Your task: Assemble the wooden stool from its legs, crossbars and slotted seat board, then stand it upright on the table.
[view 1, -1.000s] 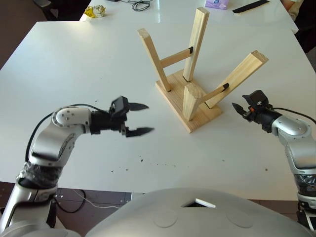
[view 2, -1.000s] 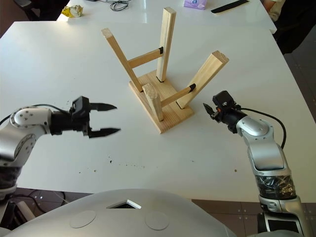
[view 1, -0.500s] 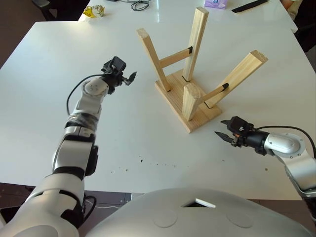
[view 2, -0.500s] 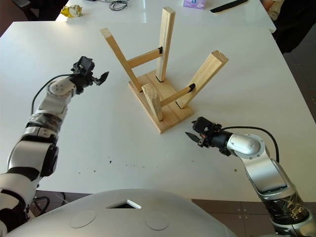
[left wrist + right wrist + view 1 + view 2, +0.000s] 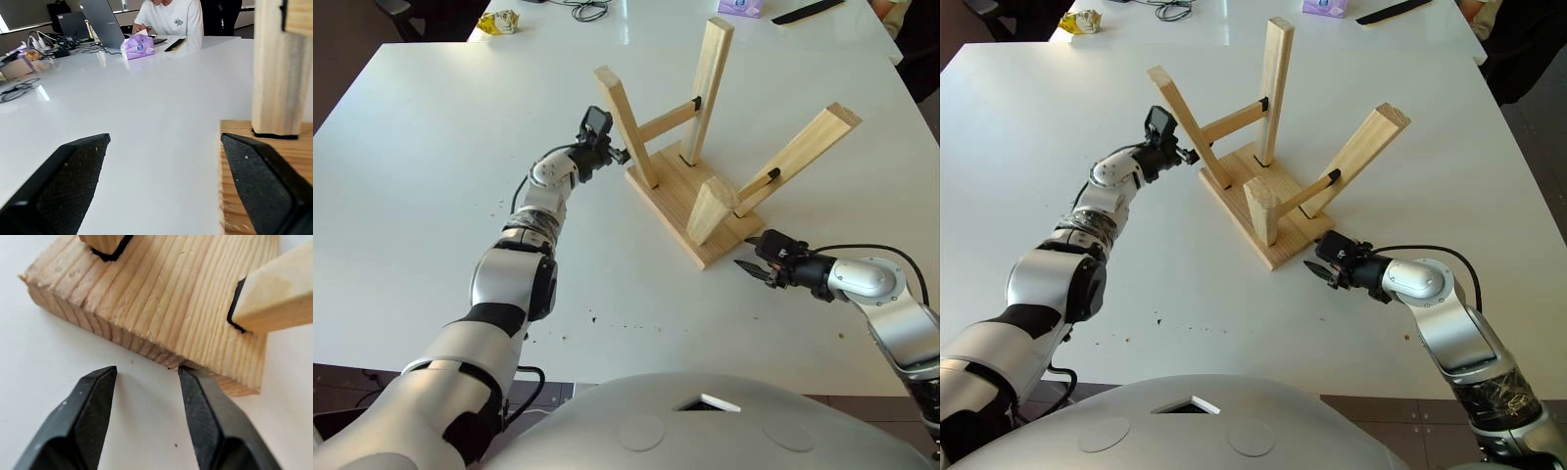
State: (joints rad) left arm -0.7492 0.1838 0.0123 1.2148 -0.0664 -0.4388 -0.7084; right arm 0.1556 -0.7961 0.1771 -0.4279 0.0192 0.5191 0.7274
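Note:
The wooden stool lies upside down, its seat board (image 5: 677, 199) flat on the white table (image 5: 431, 196) and its legs (image 5: 709, 86) pointing up, joined by crossbars (image 5: 664, 119). My left gripper (image 5: 619, 154) is at the board's far-left corner, beside the leaning leg (image 5: 628, 129). In the left wrist view it (image 5: 164, 139) is open, with the board's edge (image 5: 244, 171) between its wide-set fingers (image 5: 73, 176). My right gripper (image 5: 751, 266) is low at the board's near-right corner. It (image 5: 146, 369) is open, one fingertip (image 5: 188, 377) touching the board's edge (image 5: 146, 323).
A yellow wrapper (image 5: 501, 22), cables (image 5: 592, 10), a purple tissue pack (image 5: 742, 7) and a black strip (image 5: 811, 12) lie at the table's far side. Dark specks (image 5: 607, 318) dot the near part. The table's right edge (image 5: 911, 88) is well away from the stool.
My left arm swung from the table's near left out to the stool's far-left leg. The right gripper dropped to the board's near-right corner. The stool shifted slightly right.

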